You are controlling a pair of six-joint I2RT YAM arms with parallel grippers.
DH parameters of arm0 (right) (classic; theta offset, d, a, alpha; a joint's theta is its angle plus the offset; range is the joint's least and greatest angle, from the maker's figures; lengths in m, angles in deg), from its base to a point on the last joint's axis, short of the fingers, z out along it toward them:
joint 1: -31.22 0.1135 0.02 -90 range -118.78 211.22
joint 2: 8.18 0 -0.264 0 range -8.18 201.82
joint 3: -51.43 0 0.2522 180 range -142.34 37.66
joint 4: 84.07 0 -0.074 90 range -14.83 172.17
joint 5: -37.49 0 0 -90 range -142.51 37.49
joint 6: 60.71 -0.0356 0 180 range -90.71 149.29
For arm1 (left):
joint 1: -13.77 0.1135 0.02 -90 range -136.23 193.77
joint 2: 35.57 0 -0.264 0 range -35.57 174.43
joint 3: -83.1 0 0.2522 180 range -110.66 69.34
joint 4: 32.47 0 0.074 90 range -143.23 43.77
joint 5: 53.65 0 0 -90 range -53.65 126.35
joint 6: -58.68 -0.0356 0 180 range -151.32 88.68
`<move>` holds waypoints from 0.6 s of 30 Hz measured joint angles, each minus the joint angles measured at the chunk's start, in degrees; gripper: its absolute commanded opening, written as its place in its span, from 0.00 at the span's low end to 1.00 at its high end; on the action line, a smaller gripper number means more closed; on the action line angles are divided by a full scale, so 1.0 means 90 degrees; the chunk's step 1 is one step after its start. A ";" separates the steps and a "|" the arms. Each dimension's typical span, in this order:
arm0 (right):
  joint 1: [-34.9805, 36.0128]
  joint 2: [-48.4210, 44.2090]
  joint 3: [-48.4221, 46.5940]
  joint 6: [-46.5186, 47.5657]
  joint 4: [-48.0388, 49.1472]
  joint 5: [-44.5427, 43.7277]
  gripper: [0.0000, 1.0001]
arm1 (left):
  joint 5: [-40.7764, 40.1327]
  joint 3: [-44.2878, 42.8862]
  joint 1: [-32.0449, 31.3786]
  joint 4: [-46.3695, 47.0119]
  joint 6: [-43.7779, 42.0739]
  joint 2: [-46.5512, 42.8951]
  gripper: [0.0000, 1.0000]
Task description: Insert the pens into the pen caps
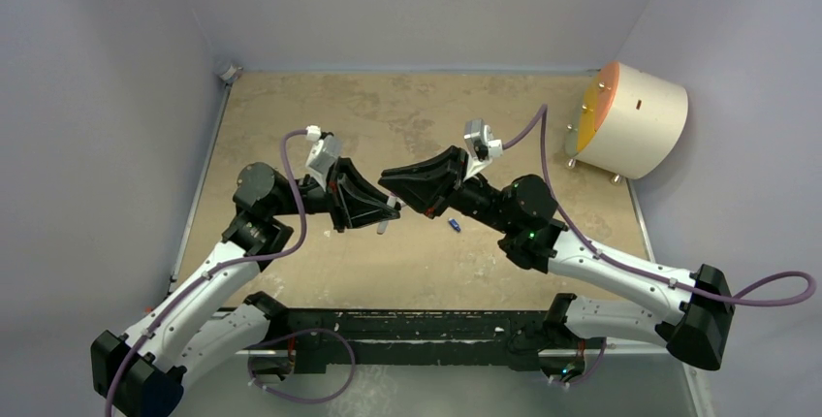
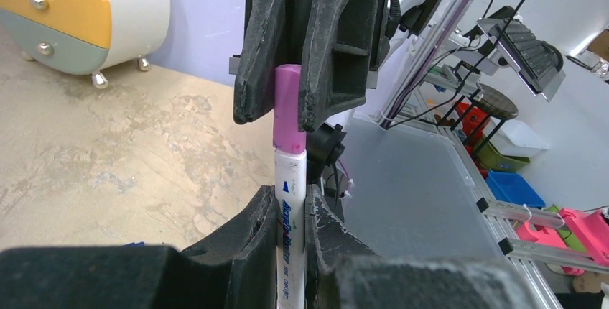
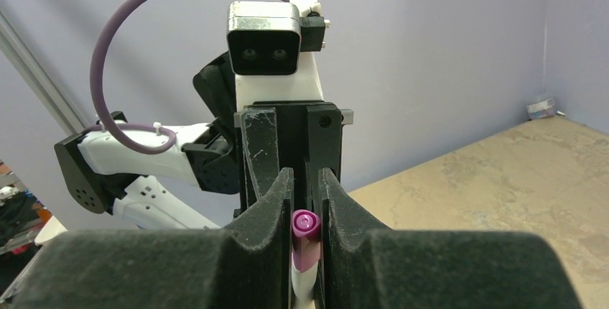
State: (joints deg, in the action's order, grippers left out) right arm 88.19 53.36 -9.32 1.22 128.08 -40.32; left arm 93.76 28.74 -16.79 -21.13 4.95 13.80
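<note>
My left gripper (image 2: 291, 205) is shut on a white pen (image 2: 290, 201) with blue print and holds it above the table. A pink cap (image 2: 289, 108) sits on the pen's far end, flush against its body. My right gripper (image 3: 307, 183) is shut on that pink cap (image 3: 305, 231). The two grippers meet tip to tip over the middle of the table, left gripper (image 1: 380, 211) against right gripper (image 1: 397, 189). The pen's tail (image 1: 383, 228) sticks out below the left fingers. A blue cap (image 1: 453, 224) lies on the table just right of them. The other pens and the orange cap are out of view.
A round white drawer cabinet (image 1: 630, 118) with orange, yellow and grey fronts stands at the back right; it also shows in the left wrist view (image 2: 79, 14). A small white object (image 1: 230, 73) sits in the back left corner. Purple walls enclose the table.
</note>
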 measured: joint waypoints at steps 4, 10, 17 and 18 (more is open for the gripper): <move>0.0002 0.0002 0.0000 -0.0032 0.0061 0.0022 0.00 | -0.0002 -0.0002 -0.0007 0.0005 0.0007 -0.0061 0.00; 0.0002 0.0005 0.0000 -0.0053 0.0182 0.0168 0.00 | 0.0005 -0.0022 -0.0036 0.0058 0.0092 -0.0114 0.00; -0.0270 0.0141 0.0027 -0.0155 0.0716 0.0991 0.00 | 0.0138 -0.0049 -0.0041 0.0410 0.0593 -0.0056 0.00; -0.0342 0.0189 0.0036 -0.0202 0.0840 0.1168 0.00 | 0.0146 -0.0049 -0.0041 0.0437 0.0639 -0.0046 0.00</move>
State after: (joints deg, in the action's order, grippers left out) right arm 85.11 55.07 -8.99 -0.60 135.65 -29.81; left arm 95.07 28.30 -17.17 -17.20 10.70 13.38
